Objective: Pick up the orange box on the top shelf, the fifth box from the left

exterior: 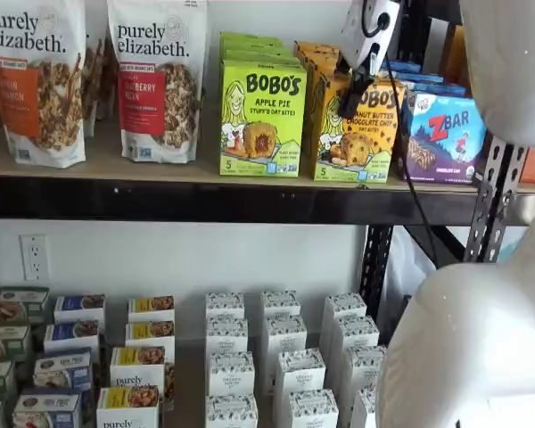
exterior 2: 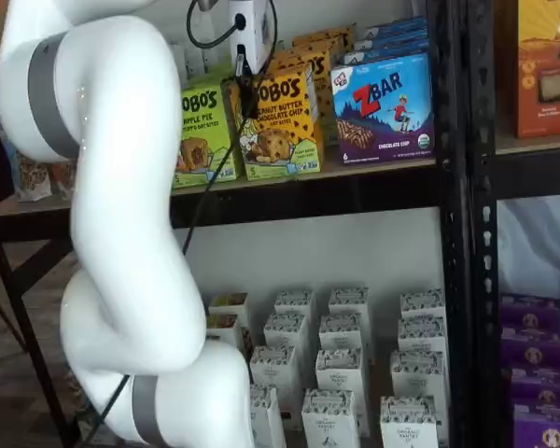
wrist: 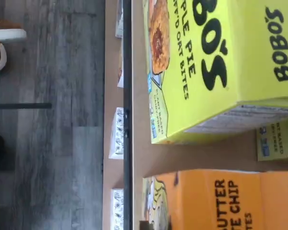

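Observation:
The orange box (exterior: 361, 134) reads "BOBO'S Peanut Butter Chocolate Chip" and stands upright on the top shelf (exterior: 205, 201), between a lime-green Apple Pie box (exterior: 262, 120) and a ZBar box (exterior: 443, 135). It shows in both shelf views (exterior 2: 282, 117) and in the wrist view (wrist: 221, 201). My gripper (exterior: 349, 105) hangs from above, its black fingers in front of the orange box's upper left front corner. In a shelf view it (exterior 2: 246, 101) shows side-on. No gap between the fingers shows, and whether they touch the box I cannot tell.
Two purely elizabeth bags (exterior: 156, 80) stand at the shelf's left. More Bobo's boxes stand behind the front ones. White cartons (exterior: 281, 366) stand on the lower shelf. My white arm (exterior 2: 121, 233) fills the foreground. Black uprights (exterior 2: 457, 233) stand to the right.

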